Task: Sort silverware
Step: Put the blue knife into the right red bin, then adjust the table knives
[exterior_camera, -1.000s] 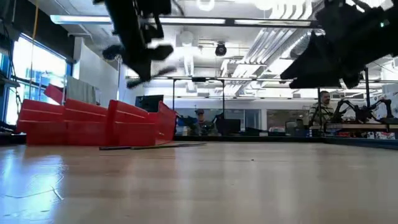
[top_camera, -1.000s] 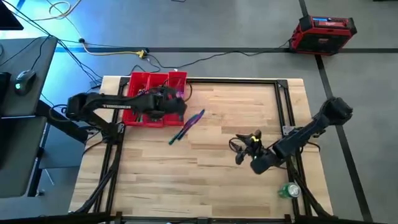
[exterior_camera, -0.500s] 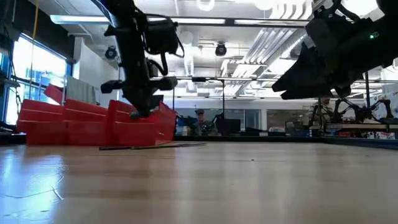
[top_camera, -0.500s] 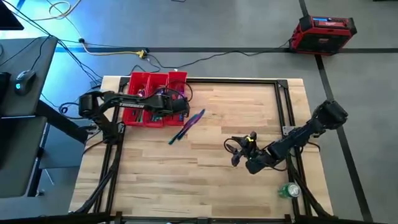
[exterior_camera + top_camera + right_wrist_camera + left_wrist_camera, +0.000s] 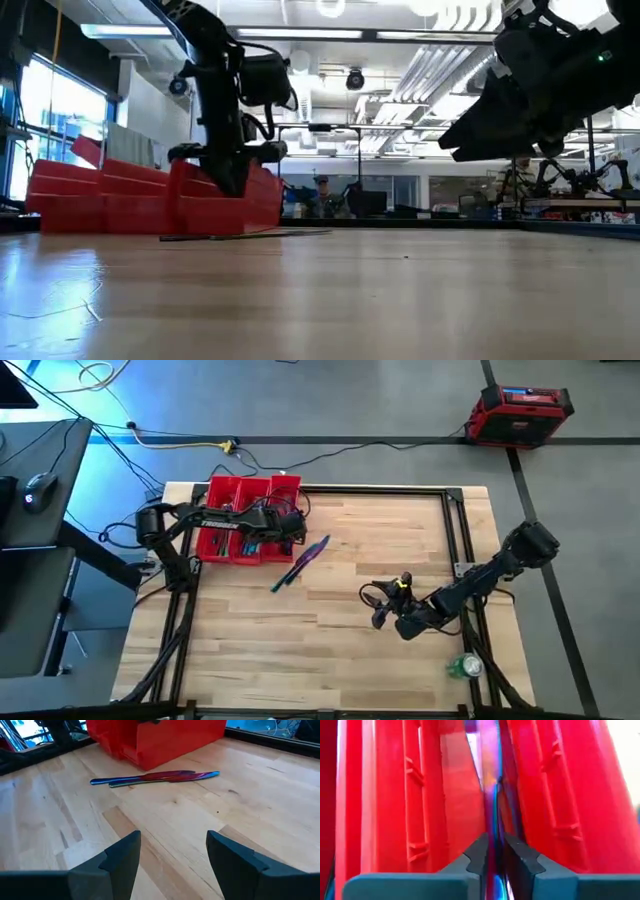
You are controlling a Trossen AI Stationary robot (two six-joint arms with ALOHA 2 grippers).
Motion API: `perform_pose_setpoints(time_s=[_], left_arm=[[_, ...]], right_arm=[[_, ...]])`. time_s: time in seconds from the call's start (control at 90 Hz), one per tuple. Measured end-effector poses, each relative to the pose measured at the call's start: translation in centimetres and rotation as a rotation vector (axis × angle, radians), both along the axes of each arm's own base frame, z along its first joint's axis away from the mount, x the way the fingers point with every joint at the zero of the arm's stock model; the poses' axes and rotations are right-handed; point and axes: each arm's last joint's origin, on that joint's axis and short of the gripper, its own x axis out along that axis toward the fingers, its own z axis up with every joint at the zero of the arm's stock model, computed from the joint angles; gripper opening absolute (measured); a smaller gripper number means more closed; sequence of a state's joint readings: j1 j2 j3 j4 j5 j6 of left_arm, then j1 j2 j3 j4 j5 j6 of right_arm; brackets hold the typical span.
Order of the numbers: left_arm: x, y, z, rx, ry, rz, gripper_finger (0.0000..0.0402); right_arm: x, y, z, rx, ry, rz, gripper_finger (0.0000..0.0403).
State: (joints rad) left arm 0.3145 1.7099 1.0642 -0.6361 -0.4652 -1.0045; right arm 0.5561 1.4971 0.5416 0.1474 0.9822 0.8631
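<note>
From above, the left gripper (image 5: 285, 530) is down over the right-hand compartment of the red tray (image 5: 222, 490) at the table's (image 5: 380, 660) far-left corner, and two pieces of silverware (image 5: 300, 562) lie together on the bare wood just beside the tray's near-right corner, long axis on a diagonal from near-left up to far-right. Wide open boards all around them toward the middle! The right gripper (image 5: 378, 605) hovers over the right half, well apart from them. Down at table level, the left arm drops in behind the tray wall (image 5: 210, 205), the loose pieces (image 5: 245, 236) a thin dark line flat on the wood in front. Left wrist view: fingers (image 5: 476, 855) pinching a slim iridescent utensil (image 5: 492, 815) that runs lengthwise along the narrow red compartment, walls tight on both sides. Right wrist view: fingers (image 5: 122, 857) spread wide with nothing between, the two pieces (image 5: 155, 777) lying ahead, at an angle to the tray's side
</note>
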Motion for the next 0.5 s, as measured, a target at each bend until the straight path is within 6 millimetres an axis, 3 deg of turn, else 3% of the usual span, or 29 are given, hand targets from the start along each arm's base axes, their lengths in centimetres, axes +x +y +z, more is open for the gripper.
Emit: perform_pose_setpoints(time_s=[0.122,0.256,0.378,0.5], left_arm=[[0.1,0.0,1.6,0.006,0.006,-0.069,0.0077],[0.4,-0.9,5.2,0.0,-0.057,-0.215,0.0088],[1.0,-4.5,8.0,0.022,-0.126,-0.394,0.0085],[2.5,-8.9,8.7,0.086,-0.189,-0.57,0.0067]], right_arm=[[0.0,0.0,0.0,0.004,0.003,0.005,0.0213],[0.0,0.0,0.0,0.001,0.006,0.006,0.0213],[0.0,0.0,0.0,-0.01,0.014,0.011,0.0213],[0.0,0.0,0.0,-0.019,0.016,0.007,0.0213]])
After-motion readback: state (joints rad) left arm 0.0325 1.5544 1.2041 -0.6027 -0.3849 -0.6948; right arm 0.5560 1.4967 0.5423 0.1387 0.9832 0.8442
